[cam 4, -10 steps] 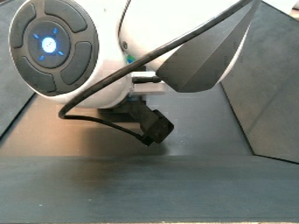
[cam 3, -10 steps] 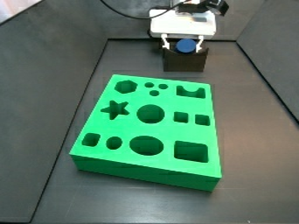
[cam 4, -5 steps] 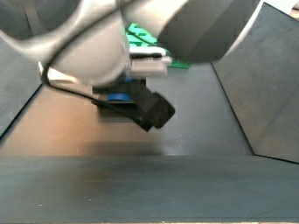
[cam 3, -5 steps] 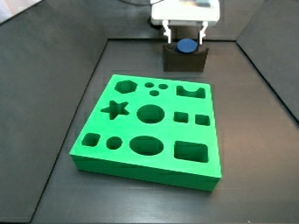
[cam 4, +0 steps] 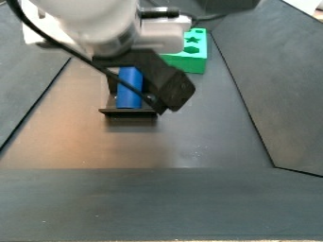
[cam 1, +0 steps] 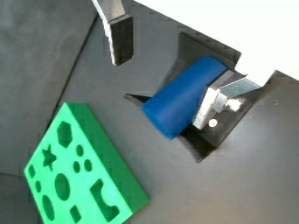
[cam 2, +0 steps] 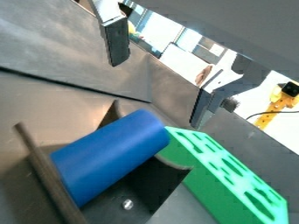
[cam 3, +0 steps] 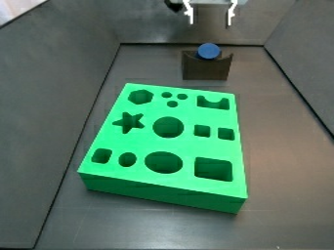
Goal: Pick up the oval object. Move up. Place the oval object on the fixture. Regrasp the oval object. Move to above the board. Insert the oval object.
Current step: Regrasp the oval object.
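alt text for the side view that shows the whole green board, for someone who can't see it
A blue oval object sits in the notch of a dark fixture behind a green board with shaped cut-outs. The gripper hangs open above it, holding nothing.

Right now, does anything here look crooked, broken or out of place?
Nothing stands out. The oval object lies in the fixture's notch, the board sits flat and whole on the floor, and the pincer hangs open above the fixture, holding nothing.

No readable text, labels or numbers in any view. The board (cam 3: 164,145) has only shaped cut-outs. The oval object (cam 1: 181,96), fixture (cam 3: 205,66) and gripper (cam 3: 209,12) above it carry no markings.
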